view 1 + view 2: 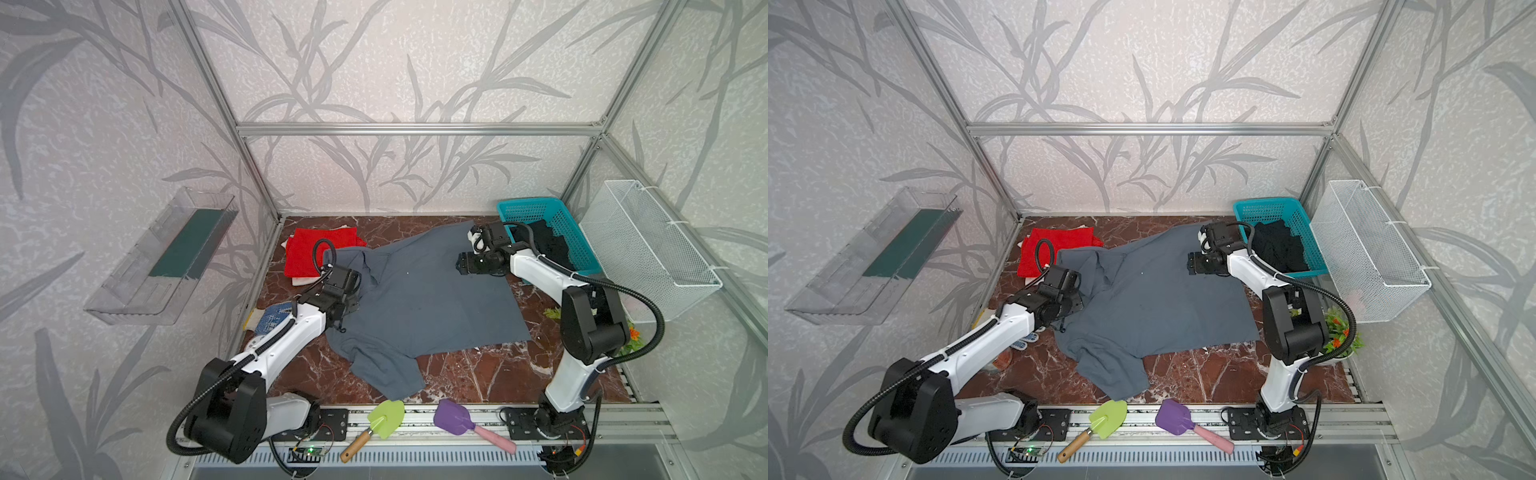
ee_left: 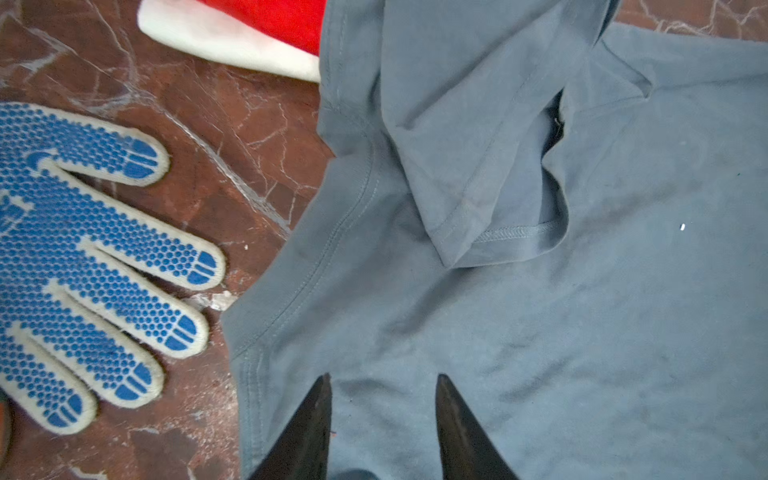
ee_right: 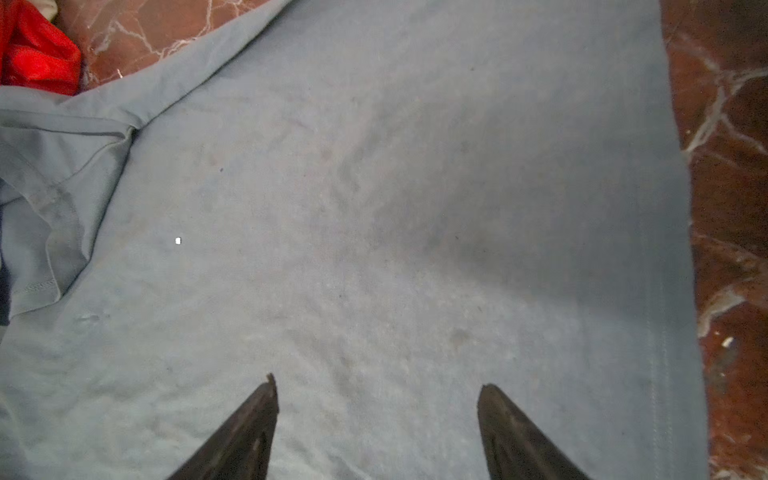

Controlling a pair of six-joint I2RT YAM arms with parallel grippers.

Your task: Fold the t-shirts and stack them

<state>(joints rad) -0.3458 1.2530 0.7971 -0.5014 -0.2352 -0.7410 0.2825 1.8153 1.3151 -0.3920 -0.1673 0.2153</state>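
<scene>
Found the left gripper [image 2: 382, 378] with jaws a moderate way apart, pointing at the grey shirt [image 2: 540, 332] close to a shoulder seam, with no cloth pinched between the tips. Could not judge contact between tips and cloth. Found the right gripper [image 3: 376, 380] with jaws wide apart and empty, over the flat body of the same shirt, near the hem.

Could not see the left fingertips in either top view, covered there by the wrist. Saw only part of the glove [image 2: 83, 266] in the left wrist view, cut off at the frame edge, and little of it in both top views, tucked under the left arm. Made out only a strip of white cloth [image 2: 216, 37] under the red shirt [image 1: 307, 253]; could not say what kind. Saw the black shirt [image 1: 548, 245] crumpled in the basket [image 1: 523, 208], partly behind the right arm.

Found the grey shirt spread across the middle of the table [image 1: 457, 374], mostly flat, collar end toward the left arm and hem toward the right. Noted one sleeve folded inward over the chest and the other lying out toward the front edge. Saw faint dark smudges on the cloth. Found the red shirt folded at the far left corner, its near edge overlapped by the grey shirt.
</scene>
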